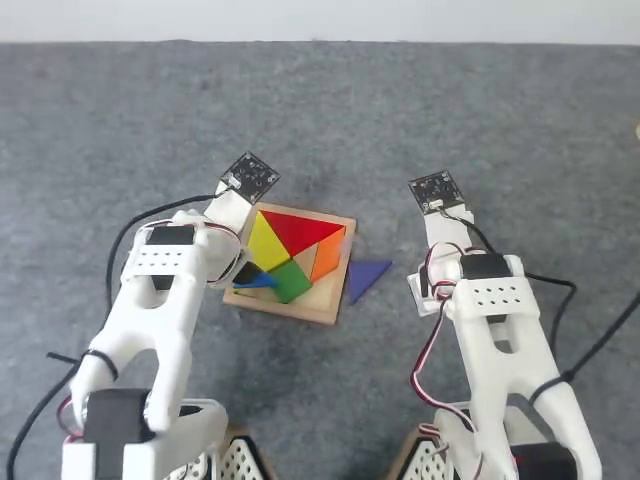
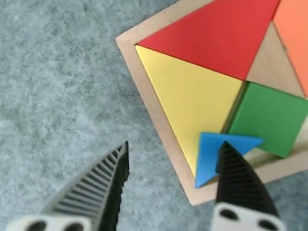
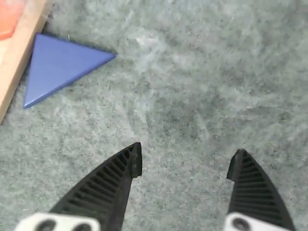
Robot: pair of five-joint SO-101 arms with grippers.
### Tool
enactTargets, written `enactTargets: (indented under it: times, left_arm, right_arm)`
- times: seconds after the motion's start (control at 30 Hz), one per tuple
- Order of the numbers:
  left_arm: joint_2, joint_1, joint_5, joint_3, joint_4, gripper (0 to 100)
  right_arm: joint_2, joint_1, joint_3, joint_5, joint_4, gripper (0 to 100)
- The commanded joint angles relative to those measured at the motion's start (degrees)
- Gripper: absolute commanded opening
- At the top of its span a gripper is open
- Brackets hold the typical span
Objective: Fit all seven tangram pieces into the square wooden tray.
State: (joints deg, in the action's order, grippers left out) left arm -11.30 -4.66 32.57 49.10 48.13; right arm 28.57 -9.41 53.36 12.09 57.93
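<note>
The square wooden tray lies on the grey mat and holds a red triangle, a yellow triangle, a green square and an orange piece. A small blue triangle rests tilted across the yellow triangle and the tray's rim. My left gripper is open above that rim; one finger hangs over the blue piece. A purple triangle lies on the mat against the tray's right side. My right gripper is open over bare mat, apart from the purple triangle.
Grey mat surrounds the tray, with free room behind it and to both sides. A bare triangular gap of tray floor shows between the red, orange and green pieces. Cables trail beside both arms near the front edge.
</note>
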Motion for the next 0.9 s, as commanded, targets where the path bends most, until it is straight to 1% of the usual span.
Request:
enactTargets:
  times: [0.0, 0.33, 0.5, 0.6, 0.7, 0.87]
  left_arm:
    - [1.05, 0.0, 2.9, 3.03, 4.22, 27]
    - [0.97, 0.18, 3.25, 3.47, 4.48, 27]
    - [1.05, 4.75, 5.1, 3.47, 4.66, 27]
    - [1.58, 5.89, 6.42, 3.03, 4.92, 27]
    - [1.58, 5.63, 8.35, 1.89, 7.47, 27]
    - [1.58, 1.05, 8.88, -3.38, 8.26, 27]
  right_arm:
    - [2.24, -0.57, -0.26, -0.79, -0.75, 29.6]
    - [2.24, -0.57, -0.26, -0.79, -0.66, 29.6]
    - [2.24, -0.57, -0.35, -0.79, -0.66, 29.6]
    - [2.24, -0.57, -0.35, -0.79, -0.57, 29.6]
    - [2.24, -0.57, -0.35, -0.79, -0.57, 29.6]
    - [2.24, -0.57, -0.35, -0.79, -0.57, 29.6]
